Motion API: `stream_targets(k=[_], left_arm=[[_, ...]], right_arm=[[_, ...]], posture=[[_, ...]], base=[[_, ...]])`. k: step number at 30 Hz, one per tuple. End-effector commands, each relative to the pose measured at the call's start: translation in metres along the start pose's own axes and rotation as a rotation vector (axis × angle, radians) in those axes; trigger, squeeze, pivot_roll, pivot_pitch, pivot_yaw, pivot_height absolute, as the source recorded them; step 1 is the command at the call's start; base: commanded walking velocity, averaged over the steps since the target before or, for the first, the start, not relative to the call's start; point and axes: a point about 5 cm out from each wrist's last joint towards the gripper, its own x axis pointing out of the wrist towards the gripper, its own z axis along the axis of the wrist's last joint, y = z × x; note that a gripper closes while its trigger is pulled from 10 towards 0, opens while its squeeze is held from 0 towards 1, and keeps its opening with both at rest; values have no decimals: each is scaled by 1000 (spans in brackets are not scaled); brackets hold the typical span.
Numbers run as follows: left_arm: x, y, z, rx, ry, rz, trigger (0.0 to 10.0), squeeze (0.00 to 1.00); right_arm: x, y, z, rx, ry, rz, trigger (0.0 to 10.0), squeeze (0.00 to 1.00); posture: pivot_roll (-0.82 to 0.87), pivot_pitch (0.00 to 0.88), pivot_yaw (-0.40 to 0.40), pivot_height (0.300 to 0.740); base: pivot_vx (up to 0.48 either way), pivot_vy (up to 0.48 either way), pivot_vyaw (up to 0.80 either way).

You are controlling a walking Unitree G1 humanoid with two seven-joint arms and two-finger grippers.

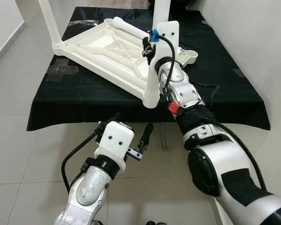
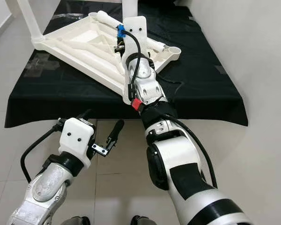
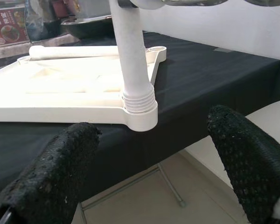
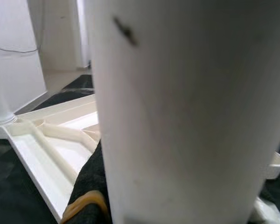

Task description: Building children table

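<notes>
White plastic tabletop lies upside down on the black-covered desk, ribs up, so the corner sockets face up for the legs. One leg already stands in the far left corner. Near corner hangs right at the desk edge, a second leg upright in its socket. Right hand sits up on that leg; wrist view has the white tube pressed close against the black finger pad, so it looks clamped on the leg, probably to steady or twist it into the threaded collar. Third leg lies loose across the tabletop, waiting. Far right corner socket still open. Left hand hovers near the desk edge, fingers spread apart, holding nothing, aimed at the near corner, likely ready to brace it
</notes>
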Motion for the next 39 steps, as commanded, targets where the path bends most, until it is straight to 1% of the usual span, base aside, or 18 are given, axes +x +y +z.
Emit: stream_targets(k=[1, 3, 7, 9, 11, 13, 17, 22, 24, 25, 26, 28, 29, 30, 33, 35, 36, 39], left_arm=[[0, 0, -2, 10, 9, -5, 10000, 0], [0, 1, -2, 12, 8, -4, 10000, 0], [1, 2, -1, 16, 6, -2, 10000, 0], [1, 2, -1, 18, 6, -1, 10000, 0], [1, 3, -1, 20, 6, 3, 10000, 0], [1, 4, -1, 22, 6, 3, 10000, 0], [1, 6, -1, 28, 5, 7, 10000, 0], [3, 8, -1, 32, 2, 10, 10000, 0], [3, 8, -1, 33, 2, 10, 10000, 0], [4, 9, 0, 34, 1, 11, 10000, 0], [4, 9, 0, 35, 0, 11, 10000, 0], [4, 9, 0, 36, 0, 11, 10000, 0], [4, 10, 0, 37, -1, 13, 10000, 0], [4, 10, 0, 37, -1, 13, 10000, 0], [5, 11, 0, 39, -4, 18, 10000, 0], [5, 11, 0, 39, -6, 23, 10000, 0], [5, 11, 0, 39, -6, 23, 10000, 0], [5, 12, 2, 40, -9, 31, 10000, 0]], right_arm=[[-19, -15, -81, 10, 342, -95, 10000, 0], [-19, -15, -81, 15, 345, -104, 10000, 0], [-21, -17, -85, 42, 363, -167, 10000, 0], [-21, -17, -85, 40, 359, -192, 10000, 0], [-23, -18, -87, 29, 361, -249, 10000, 0], [-24, -18, -88, 34, 363, -266, 10000, 0], [-30, -21, -95, 58, 365, -389, 10000, 0], [-33, -23, -94, 69, 340, -488, 10000, 0], [-34, -23, -95, 64, 341, -511, 10000, 0], [-36, -23, -94, 64, 344, -577, 10000, 0], [-36, -22, -91, 51, 330, -600, 10000, 0], [-36, -22, -89, 42, 320, -612, 10000, 0], [-36, -20, -87, 33, 318, -640, 10000, 0], [-36, -20, -87, 33, 318, -640, 10000, 0], [-36, -11, -83, 37, 315, -673, 10000, 0], [-36, -5, -82, 11, 318, -688, 10000, 0], [-36, -5, -82, 11, 318, -688, 10000, 0], [-37, 5, -77, -60, 330, -747, 10000, 0]], posture=[[114, 204, -77, 740], [114, 205, -78, 740], [113, 209, -78, 740], [115, 212, -78, 740], [116, 215, -79, 740], [116, 217, -80, 740], [118, 221, -81, 740], [116, 223, -80, 740], [116, 223, -80, 740], [118, 227, -77, 740], [118, 227, -77, 740], [118, 227, -77, 740], [118, 228, -80, 740], [118, 228, -80, 740], [117, 230, -81, 740], [123, 231, -86, 740], [123, 231, -86, 740], [127, 234, -93, 740]], base=[[0, 0, 0], [0, 0, 0], [0, 0, 0], [0, 0, 0], [0, 0, 0], [0, 0, 0], [0, 0, 0], [0, 0, 0], [0, 0, 0], [0, 0, 0], [0, 0, 0], [0, 0, 0], [0, 0, 0], [0, 0, 0], [0, 0, 0], [0, 0, 0], [0, 0, 0], [0, 0, 0]])
